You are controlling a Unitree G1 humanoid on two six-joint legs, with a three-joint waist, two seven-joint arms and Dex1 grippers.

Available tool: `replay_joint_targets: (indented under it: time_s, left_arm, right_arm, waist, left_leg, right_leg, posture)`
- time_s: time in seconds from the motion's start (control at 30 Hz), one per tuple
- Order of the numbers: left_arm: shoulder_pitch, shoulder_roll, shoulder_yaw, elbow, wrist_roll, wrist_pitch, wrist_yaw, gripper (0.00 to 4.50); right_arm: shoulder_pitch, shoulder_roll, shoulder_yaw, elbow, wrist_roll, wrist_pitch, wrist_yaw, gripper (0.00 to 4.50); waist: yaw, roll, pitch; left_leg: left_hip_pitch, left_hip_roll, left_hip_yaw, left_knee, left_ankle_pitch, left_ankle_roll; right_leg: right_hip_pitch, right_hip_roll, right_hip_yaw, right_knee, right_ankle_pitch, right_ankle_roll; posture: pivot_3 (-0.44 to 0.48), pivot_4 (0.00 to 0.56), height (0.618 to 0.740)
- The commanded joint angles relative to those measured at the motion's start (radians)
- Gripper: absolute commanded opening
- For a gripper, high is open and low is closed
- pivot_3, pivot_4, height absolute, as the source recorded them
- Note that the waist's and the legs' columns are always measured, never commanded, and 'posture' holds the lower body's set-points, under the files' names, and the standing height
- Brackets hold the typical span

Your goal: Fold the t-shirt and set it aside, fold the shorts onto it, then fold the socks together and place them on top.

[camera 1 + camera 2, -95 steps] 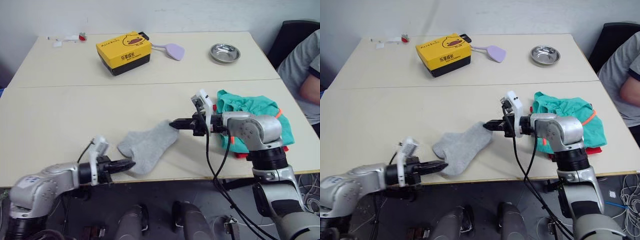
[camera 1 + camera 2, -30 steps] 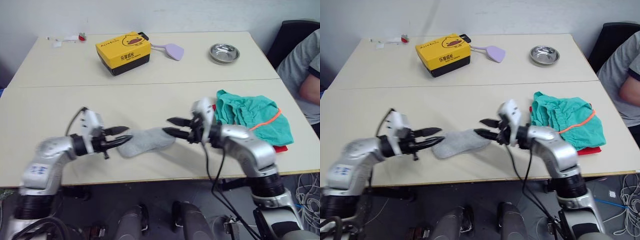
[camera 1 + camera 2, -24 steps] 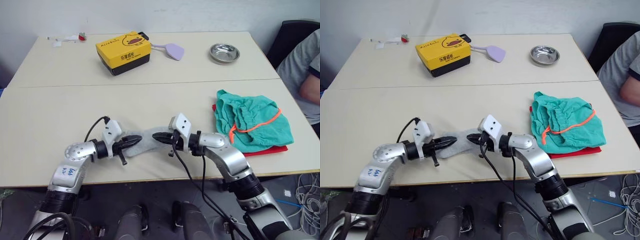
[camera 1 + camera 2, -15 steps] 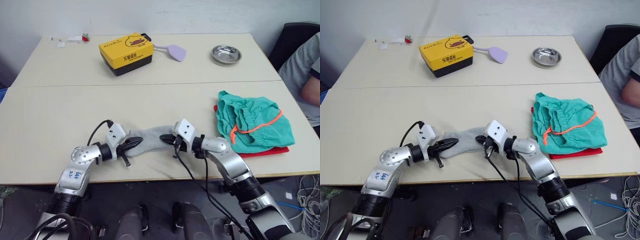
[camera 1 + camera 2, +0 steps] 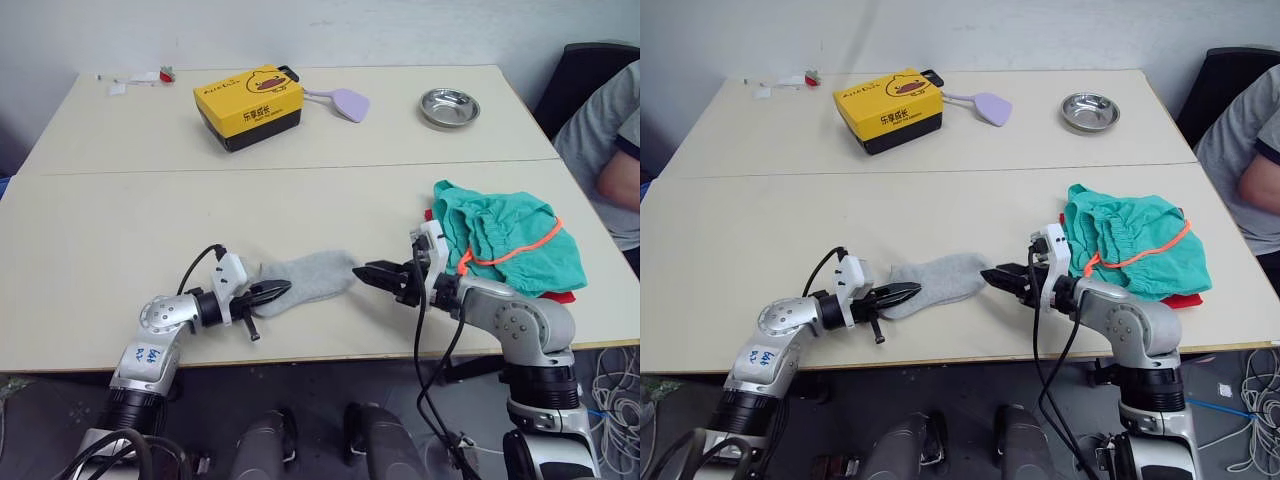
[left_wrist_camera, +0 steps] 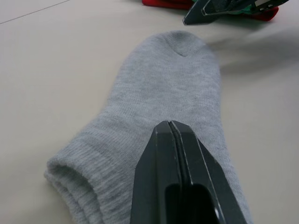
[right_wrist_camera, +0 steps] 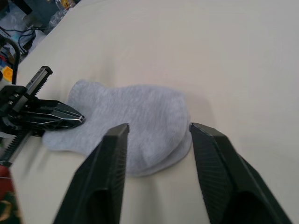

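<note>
Socks (image 5: 306,279) lie flat near the near edge of the table (image 5: 120,230), roughly midway between the two arms, one stacked on the other with the toe end pointing right and the ribbed cuff end to the left. The left gripper (image 5: 282,289) has its two black fingers pressed together over the cuff end of the socks; the left wrist view shows the closed fingertips (image 6: 171,128) lying on top of the grey knit, though whether any cloth is pinched between them cannot be told. The right gripper (image 5: 366,274) hangs just right of the toe end, its fingers spread apart and not touching the socks; in the right wrist view the toe sits between and beyond the two open fingers (image 7: 112,154).

Shorts (image 5: 500,235) lie bunched on the right side of the table, orange drawstring showing, resting on the t-shirt (image 5: 560,296), of which a red edge peeks out beneath.

On the far half of the table sit a yellow box (image 5: 248,105), a lilac spatula (image 5: 343,101) and a metal bowl (image 5: 448,106). A person's arm (image 5: 618,180) shows at the right edge.
</note>
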Motion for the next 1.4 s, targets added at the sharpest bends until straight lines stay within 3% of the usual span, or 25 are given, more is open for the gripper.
replay_joint_targets:
  time_s: [0.03, 0.1, 0.3, 0.4, 0.77, 0.97, 1.17, 1.4]
  left_arm:
    - [-0.025, -0.001, 0.0, 0.03, 0.008, -0.038, -0.013, 0.0]
    - [-0.034, -0.005, -0.004, 0.047, 0.014, -0.047, -0.016, 0.0]
    - [-0.045, -0.009, -0.009, 0.072, 0.029, -0.06, -0.01, 0.0]
    - [-0.045, -0.014, -0.005, 0.076, 0.033, -0.06, 0.003, 0.0]
    - [-0.113, -0.064, -0.041, 0.038, 0.011, 0.06, 0.024, 0.0]
    - [-0.239, -0.168, -0.142, 0.136, 0.056, 0.11, 0.031, 0.0]
    - [-0.329, -0.254, -0.192, 0.317, 0.146, 0.07, 0.098, 0.0]
    - [-0.305, -0.259, -0.169, 0.268, 0.143, 0.068, 0.11, 0.0]
  right_arm:
    - [-0.025, 0.054, -0.021, -0.004, 0.056, 0.131, -0.077, 3.63]
    - [-0.033, 0.095, -0.007, 0.015, 0.039, 0.141, -0.115, 4.39]
    - [-0.088, 0.182, -0.029, 0.105, 0.018, 0.13, -0.186, 4.46]
    - [-0.106, 0.191, -0.027, 0.129, 0.02, 0.126, -0.19, 3.85]
    - [-0.152, 0.137, -0.178, 0.14, 0.093, 0.108, -0.193, 0.03]
    - [-0.168, 0.015, -0.229, 0.122, 0.135, 0.167, -0.164, 0.03]
    - [-0.203, -0.044, -0.17, 0.092, 0.138, 0.222, -0.152, 0.03]
    - [-0.245, -0.029, -0.164, 0.043, 0.137, 0.29, -0.192, 0.03]
  waist:
    - [-0.001, 0.0, 0.0]
    - [-0.004, 0.0, 0.0]
    - [-0.006, 0.0, 0.0]
    - [-0.006, 0.0, 0.0]
    - [0.002, 0.0, 0.0]
    - [0.002, 0.0, 0.0]
    - [-0.002, 0.0, 0.0]
    - [0.003, 0.0, 0.0]
  left_leg:
    - [0.0, 0.0, 0.0, 0.0, 0.0, 0.0]
    - [0.0, 0.0, 0.001, 0.0, 0.001, 0.002]
    - [0.0, 0.0, 0.001, 0.0, 0.001, 0.003]
    - [0.0, 0.0, 0.001, 0.0, 0.003, 0.003]
    - [-0.001, -0.001, 0.001, 0.0, 0.004, 0.004]
    - [-0.003, -0.003, 0.001, 0.001, 0.005, 0.006]
    - [-0.001, -0.001, 0.002, -0.001, 0.006, 0.004]
    - [-0.001, -0.001, 0.0, 0.001, 0.005, 0.009]
  right_leg:
    - [0.0, 0.0, 0.0, 0.0, 0.0, 0.0]
    - [0.0, 0.0, 0.0, 0.0, 0.0, 0.0]
    - [0.0, 0.0, 0.0, 0.001, 0.0, 0.0]
    - [0.0, 0.0, 0.0, 0.001, 0.0, 0.0]
    - [0.0, 0.001, 0.0, 0.0, 0.0, 0.001]
    - [0.0, 0.0, 0.0, -0.001, 0.001, 0.002]
    - [0.0, 0.002, 0.0, 0.0, 0.001, 0.002]
    - [0.0, 0.0, -0.001, 0.001, 0.001, 0.002]
  posture:
    - [0.0, 0.15, 0.74]
    - [0.0, 0.15, 0.74]
    - [0.0, 0.15, 0.74]
    - [0.0, 0.15, 0.74]
    - [0.0, 0.15, 0.74]
    - [0.0, 0.15, 0.74]
    - [0.0, 0.15, 0.74]
    - [0.0, 0.15, 0.74]
